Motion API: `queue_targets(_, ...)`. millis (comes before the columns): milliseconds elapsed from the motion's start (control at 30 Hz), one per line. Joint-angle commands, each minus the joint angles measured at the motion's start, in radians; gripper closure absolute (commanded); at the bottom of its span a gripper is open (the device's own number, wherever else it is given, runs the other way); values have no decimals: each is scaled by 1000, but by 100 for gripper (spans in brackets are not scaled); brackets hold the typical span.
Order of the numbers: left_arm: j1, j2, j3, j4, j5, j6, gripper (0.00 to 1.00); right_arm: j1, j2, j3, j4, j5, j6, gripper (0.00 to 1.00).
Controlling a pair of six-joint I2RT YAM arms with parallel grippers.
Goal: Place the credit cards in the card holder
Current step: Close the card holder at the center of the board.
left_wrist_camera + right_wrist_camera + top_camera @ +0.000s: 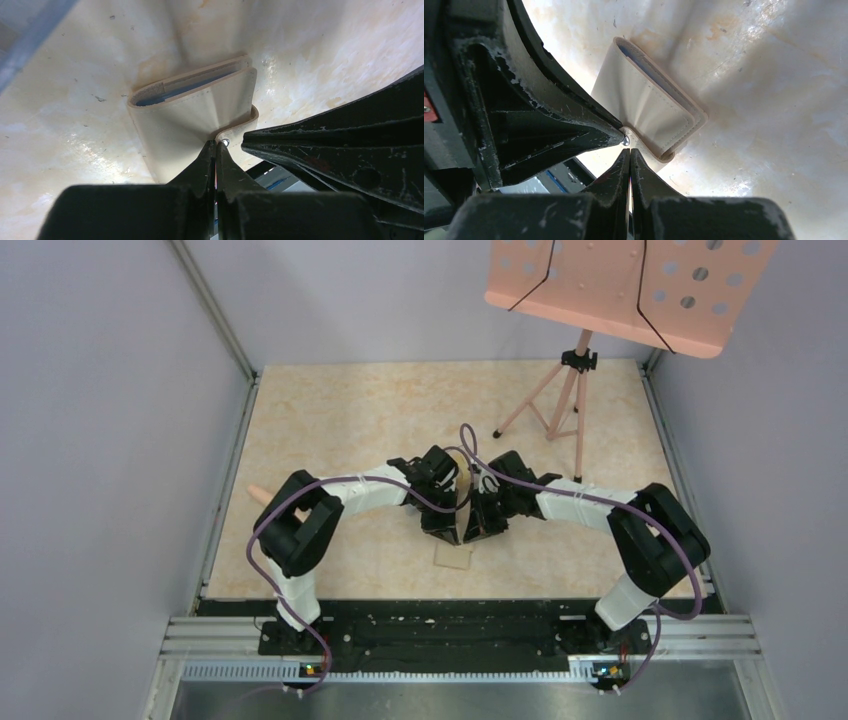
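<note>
The card holder (453, 558) is a tan folded wallet on the table between my two grippers. The left wrist view shows it (185, 120) with light blue inside its open edge and a metal snap on its tab. My left gripper (217, 143) is shut, its tips pinching the lower edge of the front panel beside the snap; the panel creases toward them. My right gripper (629, 151) is shut, its tips at the edge of the snap tab of the holder (644, 105). In the top view both grippers, left (442, 533) and right (478, 533), point down, tips close together. No credit card shows as a separate thing.
A pink music stand (630, 290) on a tripod (572, 405) stands at the back right. A small pinkish peg (258, 494) lies by the left wall. Grey walls enclose the table; a metal rail (460, 635) runs along the near edge.
</note>
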Motion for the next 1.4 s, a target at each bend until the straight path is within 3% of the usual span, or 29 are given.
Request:
queue_targets(0,-27,15,23,34,25,35,100,35,12,10,12,-13,-30,100)
queue_targets(833,-45,89,30,-3,-65,66,100,66,110,17,-49,54,-69,100)
queue_targets(1367,-102,272,155,-207,-267,95,100,108,227,63,-220,289,-51,100)
